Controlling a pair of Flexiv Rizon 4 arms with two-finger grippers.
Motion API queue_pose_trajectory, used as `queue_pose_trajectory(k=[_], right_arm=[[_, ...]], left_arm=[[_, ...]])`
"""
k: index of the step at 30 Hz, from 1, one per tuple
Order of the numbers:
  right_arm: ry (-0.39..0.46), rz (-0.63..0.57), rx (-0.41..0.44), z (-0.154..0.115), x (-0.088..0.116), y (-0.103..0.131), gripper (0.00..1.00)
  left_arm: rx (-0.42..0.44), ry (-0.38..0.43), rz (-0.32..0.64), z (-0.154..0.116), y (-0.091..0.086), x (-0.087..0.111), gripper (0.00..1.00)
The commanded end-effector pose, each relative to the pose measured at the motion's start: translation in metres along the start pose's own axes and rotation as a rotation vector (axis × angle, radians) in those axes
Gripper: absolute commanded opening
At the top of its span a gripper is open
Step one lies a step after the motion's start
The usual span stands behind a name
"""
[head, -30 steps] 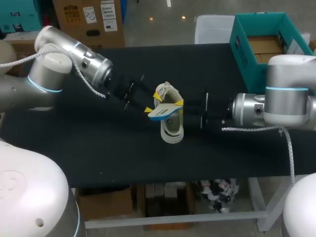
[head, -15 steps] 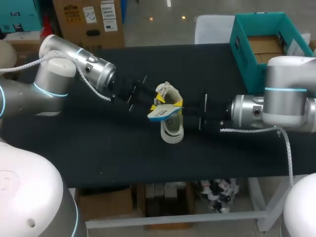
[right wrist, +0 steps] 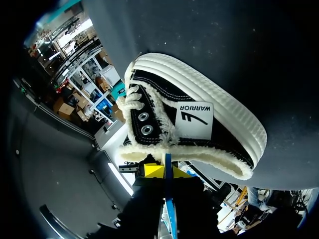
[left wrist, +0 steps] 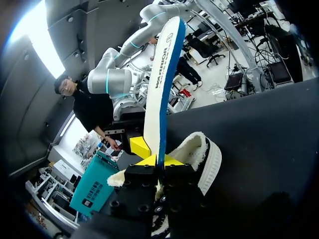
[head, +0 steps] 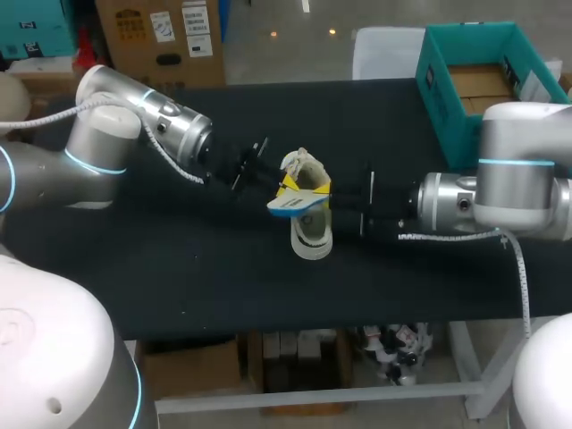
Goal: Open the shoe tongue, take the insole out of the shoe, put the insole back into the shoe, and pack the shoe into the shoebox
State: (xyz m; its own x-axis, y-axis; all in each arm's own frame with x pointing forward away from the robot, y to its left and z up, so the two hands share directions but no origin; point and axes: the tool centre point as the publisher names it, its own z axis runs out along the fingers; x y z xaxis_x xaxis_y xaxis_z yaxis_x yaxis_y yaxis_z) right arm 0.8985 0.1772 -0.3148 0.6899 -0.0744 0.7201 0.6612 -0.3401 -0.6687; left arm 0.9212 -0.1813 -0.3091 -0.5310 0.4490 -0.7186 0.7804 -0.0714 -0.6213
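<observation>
— Insole, item one: where is it kept?
— Out of the shoe, in the air just above its opening, near the middle of the surface. White face, blue edge, held on edge rather than flat.

— Held by what?
— By both hands, as I read it. My left hand is closed narrow on it. From that wrist the insole rises straight out from between the yellow tips of the hand. My right hand comes in from the other side. From its wrist the tips of the hand sit tight on either face of the blue edge.

— Why two hands on one thin piece?
— My judgement: it looks thin and likely to flex, so a pinch from each side should keep it from drooping and let it be aimed at the shoe's mouth. It may equally be a pass from one hand to the other; I cannot tell which.

— Item two, the shoe?
— Black upper, white ribbed sole, pale fleecy lining. It rests on the surface directly under the insole, heel toward my side. I see neither hand gripping it, so a hard push might slide it.

— Item three?
— Shoebox, teal, top open, at the far right of the surface, well apart from the shoe. Packing not yet begun.
</observation>
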Motion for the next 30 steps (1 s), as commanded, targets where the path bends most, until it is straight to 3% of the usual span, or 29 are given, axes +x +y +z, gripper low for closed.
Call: queue_pose_trajectory(k=[1, 17, 30], right_arm=[[0.001, 0.0, 0.0, 0.003, 0.0, 0.0, 0.0], [0.001, 0.0, 0.0, 0.003, 0.0, 0.0, 0.0], [-0.033, -0.02, 0.022, 0.007, -0.012, -0.004, 0.0]], left_arm=[[0.003, 0.006, 0.003, 0.002, 0.001, -0.002, 0.0], [0.008, 0.024, 0.004, 0.005, 0.003, 0.0, 0.0], [-0.002, 0.037, -0.005, 0.006, 0.002, 0.0, 0.0]])
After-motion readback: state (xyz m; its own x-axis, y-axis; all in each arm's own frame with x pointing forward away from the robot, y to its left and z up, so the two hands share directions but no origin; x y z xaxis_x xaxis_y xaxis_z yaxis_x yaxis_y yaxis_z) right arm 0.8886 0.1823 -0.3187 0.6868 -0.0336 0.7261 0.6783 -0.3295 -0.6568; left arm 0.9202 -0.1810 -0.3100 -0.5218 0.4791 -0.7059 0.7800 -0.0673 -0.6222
